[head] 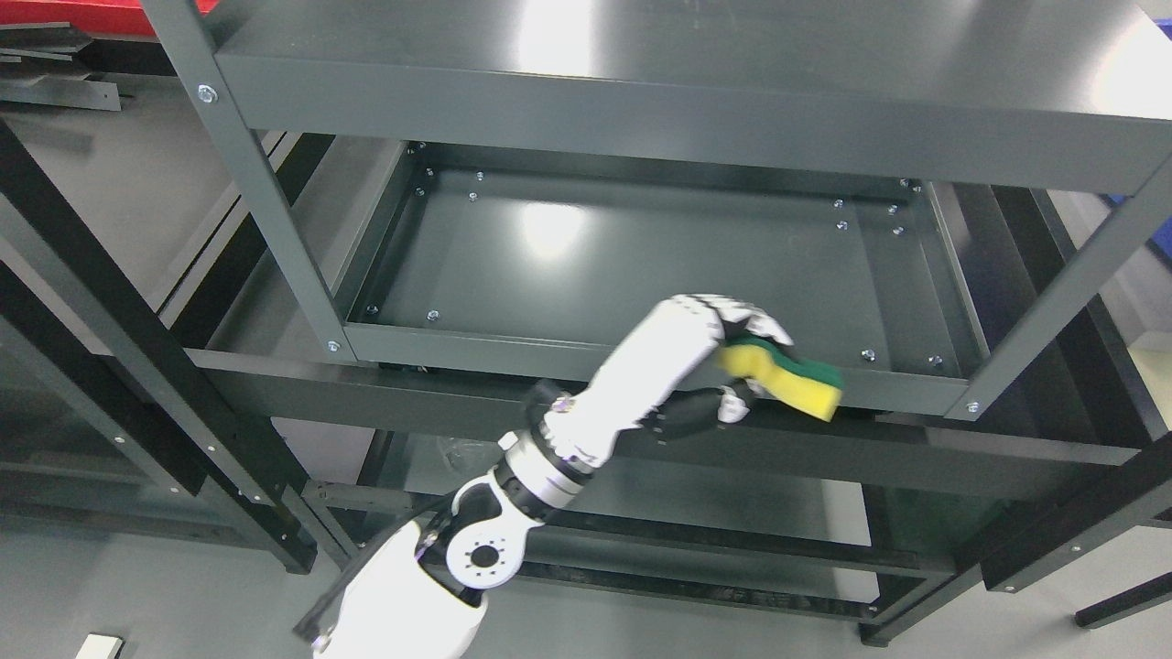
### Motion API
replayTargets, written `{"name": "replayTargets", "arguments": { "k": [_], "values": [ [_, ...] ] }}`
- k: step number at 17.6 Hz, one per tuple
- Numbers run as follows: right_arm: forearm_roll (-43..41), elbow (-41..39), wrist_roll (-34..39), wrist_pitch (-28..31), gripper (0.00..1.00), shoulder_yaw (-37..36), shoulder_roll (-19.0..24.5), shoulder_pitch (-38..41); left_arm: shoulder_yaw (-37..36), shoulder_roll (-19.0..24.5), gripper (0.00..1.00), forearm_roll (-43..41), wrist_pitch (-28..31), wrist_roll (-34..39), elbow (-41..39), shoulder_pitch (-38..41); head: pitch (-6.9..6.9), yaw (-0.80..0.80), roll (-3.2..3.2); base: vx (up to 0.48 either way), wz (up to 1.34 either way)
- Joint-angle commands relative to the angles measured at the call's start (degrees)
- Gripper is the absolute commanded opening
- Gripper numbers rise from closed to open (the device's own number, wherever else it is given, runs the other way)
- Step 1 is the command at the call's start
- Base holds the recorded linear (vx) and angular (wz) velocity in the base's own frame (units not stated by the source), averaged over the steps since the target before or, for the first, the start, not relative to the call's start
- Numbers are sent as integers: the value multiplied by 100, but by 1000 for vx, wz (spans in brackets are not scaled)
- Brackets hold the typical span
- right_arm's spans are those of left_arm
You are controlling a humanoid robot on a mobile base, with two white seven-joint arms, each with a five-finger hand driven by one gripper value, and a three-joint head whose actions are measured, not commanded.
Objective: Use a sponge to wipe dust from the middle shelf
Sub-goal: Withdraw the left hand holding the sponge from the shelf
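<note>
The sponge [787,377] — yellow with a green scouring face — sits pinched in the left robot hand [732,366], fingers above and thumb below, at the near right edge of the middle shelf [641,247]. Its long axis runs left to right, dipping toward the near right, and the free end points right, green face turned up and away. It appears to hang over the shelf's front lip [549,348] rather than lie on the panel. The risk, as I judge it: pushed straight in, the sponge or knuckles could catch that raised lip and twist out of the grip — or the scouring side stays off the dusty surface. The right arm is out of view.
</note>
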Motion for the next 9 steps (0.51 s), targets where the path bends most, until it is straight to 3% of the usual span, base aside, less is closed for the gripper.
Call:
{"name": "replayTargets", "arguments": {
  "k": [1,4,9],
  "values": [
    [0,-100,4,-3,100,-2,-100,2,2593,-15,0,1116,637,-156,-640,1286,0,0,0,0,0],
    [0,-100,4,-3,100,-2,-100,2,2876,-15,0,1663,1665,-147,-1247,1341,0,0,0,0,0],
    [0,-100,4,-3,100,-2,-100,2,2929,-15,0,1864,2090,-85,-1240,1209,0,0,0,0,0]
  ]
}}
